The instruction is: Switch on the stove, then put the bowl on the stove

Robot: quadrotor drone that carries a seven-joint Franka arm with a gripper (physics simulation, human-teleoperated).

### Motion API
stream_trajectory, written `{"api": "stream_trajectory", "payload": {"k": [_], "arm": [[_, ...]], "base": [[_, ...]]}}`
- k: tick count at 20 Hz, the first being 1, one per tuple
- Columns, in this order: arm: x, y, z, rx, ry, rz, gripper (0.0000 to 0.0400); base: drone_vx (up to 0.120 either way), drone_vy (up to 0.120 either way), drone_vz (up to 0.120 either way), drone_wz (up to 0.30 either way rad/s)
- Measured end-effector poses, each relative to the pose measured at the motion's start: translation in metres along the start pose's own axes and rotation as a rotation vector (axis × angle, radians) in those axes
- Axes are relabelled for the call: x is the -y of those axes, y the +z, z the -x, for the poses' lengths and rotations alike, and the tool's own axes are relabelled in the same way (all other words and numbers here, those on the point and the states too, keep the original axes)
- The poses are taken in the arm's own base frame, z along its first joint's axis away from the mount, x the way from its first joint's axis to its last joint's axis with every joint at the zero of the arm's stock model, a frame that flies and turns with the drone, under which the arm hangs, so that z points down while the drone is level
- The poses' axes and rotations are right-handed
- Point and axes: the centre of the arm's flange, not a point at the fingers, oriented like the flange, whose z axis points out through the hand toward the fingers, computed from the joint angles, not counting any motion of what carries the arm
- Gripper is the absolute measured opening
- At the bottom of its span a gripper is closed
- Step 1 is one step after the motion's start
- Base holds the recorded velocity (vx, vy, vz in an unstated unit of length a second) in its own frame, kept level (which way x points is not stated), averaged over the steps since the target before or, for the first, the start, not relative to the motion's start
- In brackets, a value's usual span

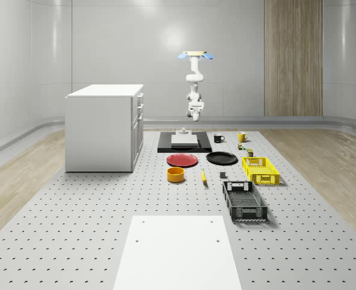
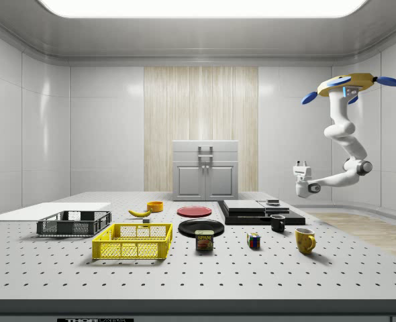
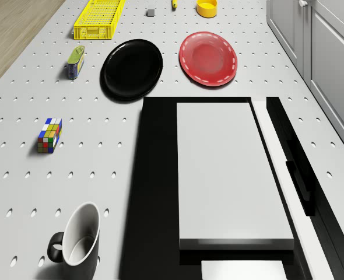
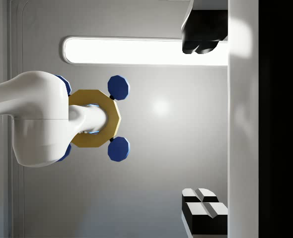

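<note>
Hovering high over the table's far edge, the drone (image 2: 346, 84) holds its tool (image 2: 301, 165) above the stove (image 1: 184, 142), likely to reach its switch. The tool's fingers (image 4: 201, 39) stand apart, holding nothing. The bowl (image 1: 175, 174) waits mid-table.

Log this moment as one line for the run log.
drone: hovering beyond stove's far end | gripper: in air, pointing up, fingers apart, empty | stove: untouched | bowl: on table by red plate
</note>
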Motion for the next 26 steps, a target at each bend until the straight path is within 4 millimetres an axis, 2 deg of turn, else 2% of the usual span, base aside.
{"api": "stream_trajectory", "payload": {"k": [17, 22, 26], "arm": [[0.006, 0.001, 0.008, -0.082, -0.001, 0.064, 0.0400], [0.016, 0.003, 0.018, -0.187, -0.003, 0.164, 0.0400], [0.032, 0.012, 0.034, -0.359, -0.006, 0.332, 0.0400]], "base": [[0.000, -0.120, 0.000, 0.000], [0.000, -0.120, 0.000, 0.000], [0.000, -0.120, 0.000, 0.000]]}}
